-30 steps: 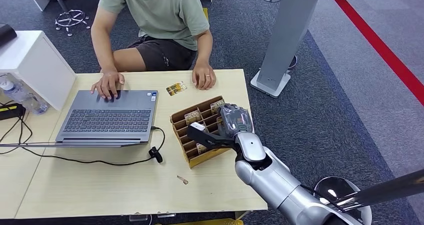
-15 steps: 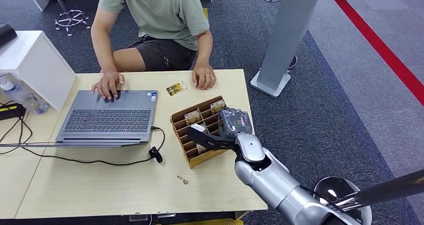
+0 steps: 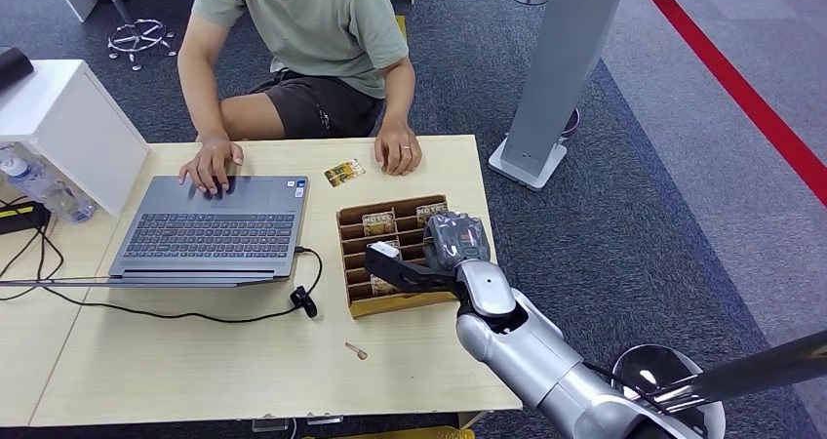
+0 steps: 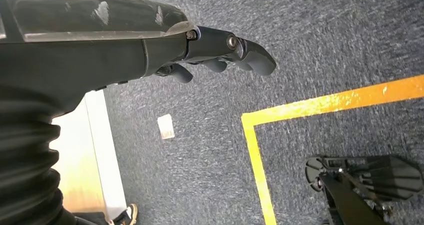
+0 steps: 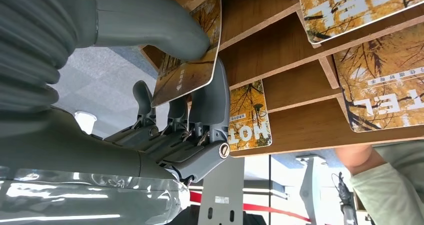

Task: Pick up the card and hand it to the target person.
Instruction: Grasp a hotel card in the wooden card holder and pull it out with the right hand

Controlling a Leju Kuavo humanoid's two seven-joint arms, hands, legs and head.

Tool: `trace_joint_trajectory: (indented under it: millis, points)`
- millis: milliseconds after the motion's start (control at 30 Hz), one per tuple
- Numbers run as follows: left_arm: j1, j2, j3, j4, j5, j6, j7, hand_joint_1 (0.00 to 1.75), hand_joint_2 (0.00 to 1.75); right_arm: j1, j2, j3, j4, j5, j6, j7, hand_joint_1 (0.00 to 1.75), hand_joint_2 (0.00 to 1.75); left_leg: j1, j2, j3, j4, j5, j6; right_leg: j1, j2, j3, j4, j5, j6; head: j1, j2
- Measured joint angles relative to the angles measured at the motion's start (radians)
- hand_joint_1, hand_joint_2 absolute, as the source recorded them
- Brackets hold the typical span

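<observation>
Card (image 5: 187, 70) sits pinched by the right hand (image 5: 190, 110) at the wooden rack (image 3: 356, 304). Lift it straight out, keeping your pinch firm. Left hand (image 4: 220, 52) hangs empty, fingers loosely curled.

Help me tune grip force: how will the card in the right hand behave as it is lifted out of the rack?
Probably stiff: the card looks flat, pinched in the right hand. Likely light, being thin. Its glossy face may be slippery. The wooden rack might shift.

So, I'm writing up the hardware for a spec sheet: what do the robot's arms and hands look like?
The right arm is glossy silver with rounded segments. The right hand has a grey ribbed wrist cover, a thick grey thumb and darker grey fingers with visible screws. The left hand is dark, with a glossy black casing.
</observation>
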Motion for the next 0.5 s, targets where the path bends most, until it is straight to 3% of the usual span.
trace_joint_trajectory:
  millis: [500]
  points:
    - [0.000, 0.000, -0.001, 0.000, -0.005, 0.012, -0.003, 0.00, 1.75, 0.009, -0.003, -0.004, -0.019, 0.002, 0.006, 0.024, 1.20, 1.75, 0.000, 0.000, 0.000, 0.000, 0.000, 0.000, 0.000, 0.000, 0.000, 0.000, 0.000, 0.000, 0.000, 0.000]
